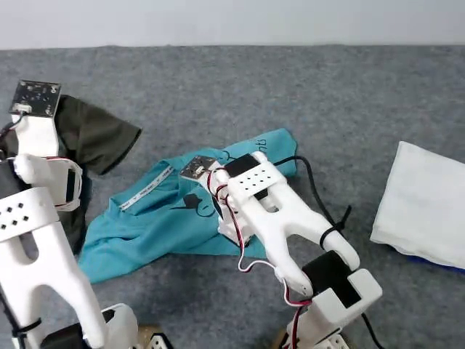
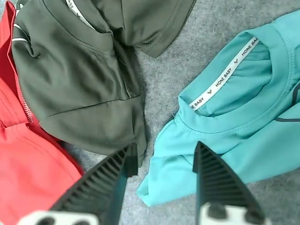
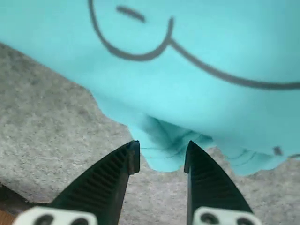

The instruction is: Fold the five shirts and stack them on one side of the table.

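From above, the teal shirt [image 1: 152, 225] lies crumpled mid-counter [image 1: 327, 94], its length running near-left to far-right; a folded white shirt [image 1: 425, 203] sits at the right edge. Your left hand [image 2: 165, 152] hangs open over the gap between a dark green shirt [image 2: 79, 79] and the teal collar. Your right hand [image 3: 161, 149] is open too, a fold of teal hem between its fingertips; it is the nearer one.
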